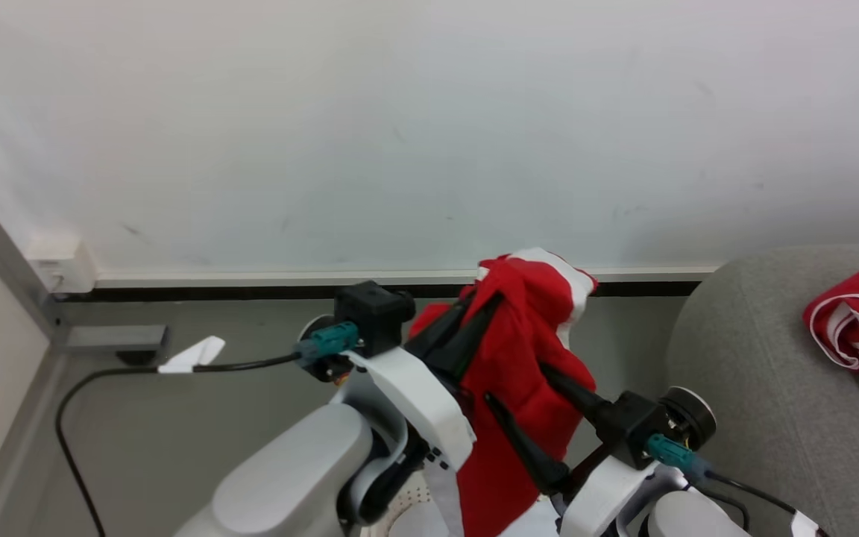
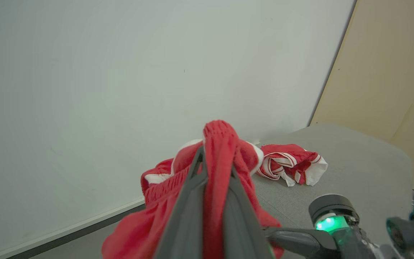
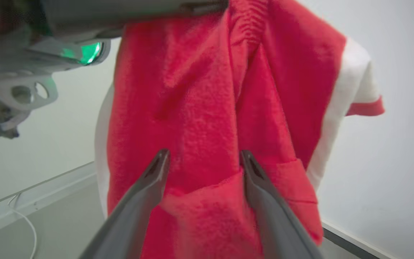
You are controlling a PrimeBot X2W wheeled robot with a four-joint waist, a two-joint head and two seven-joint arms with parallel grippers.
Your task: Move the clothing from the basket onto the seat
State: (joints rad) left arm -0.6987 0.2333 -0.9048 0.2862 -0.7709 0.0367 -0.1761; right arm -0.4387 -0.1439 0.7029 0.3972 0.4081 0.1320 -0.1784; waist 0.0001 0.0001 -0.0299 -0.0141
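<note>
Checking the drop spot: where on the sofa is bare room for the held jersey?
Free: the grey sofa between the crumpled red jersey and its near rounded edge. Crowded: beside the wall, where that jersey lies.

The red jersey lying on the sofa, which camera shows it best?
The left wrist view: the jersey lies nearly whole, crumpled on the grey sofa. The head view crops it at the picture's right edge. The right wrist view faces the other red garment, hanging from the shut left claw.
</note>
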